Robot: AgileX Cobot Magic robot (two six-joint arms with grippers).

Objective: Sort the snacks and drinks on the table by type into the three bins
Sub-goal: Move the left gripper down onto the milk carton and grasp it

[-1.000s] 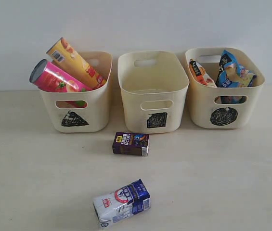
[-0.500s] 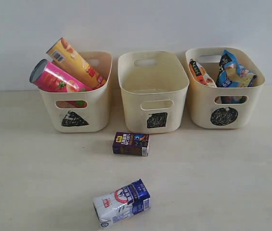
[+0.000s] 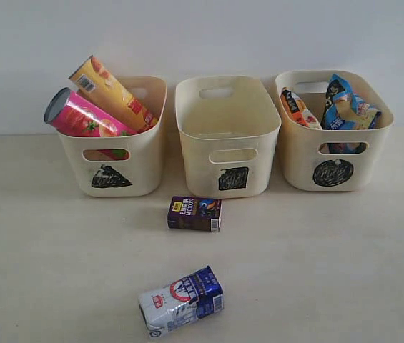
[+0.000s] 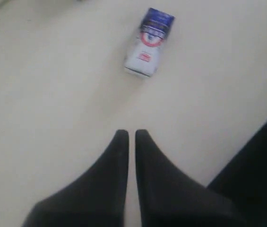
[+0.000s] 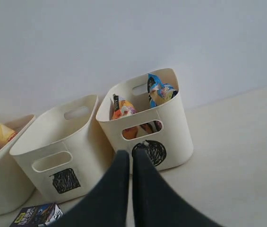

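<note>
The right gripper (image 5: 130, 152), jaws together, faces the circle-marked bin (image 5: 180, 127), which holds an orange-cream packet (image 5: 124, 111) and a blue packet (image 5: 160, 91). The square-marked bin (image 5: 83, 137) stands just beside it

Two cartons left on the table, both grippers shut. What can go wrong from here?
1. The left gripper is shut with the white carton ahead; unless it opens first, it will likely shove it away.
2. The purple carton lies flat close before the square-marked bin; a grasp there may bump the bin.
3. The pink tube juts past the rim of the triangle-marked bin; a passing arm could clip it.
</note>
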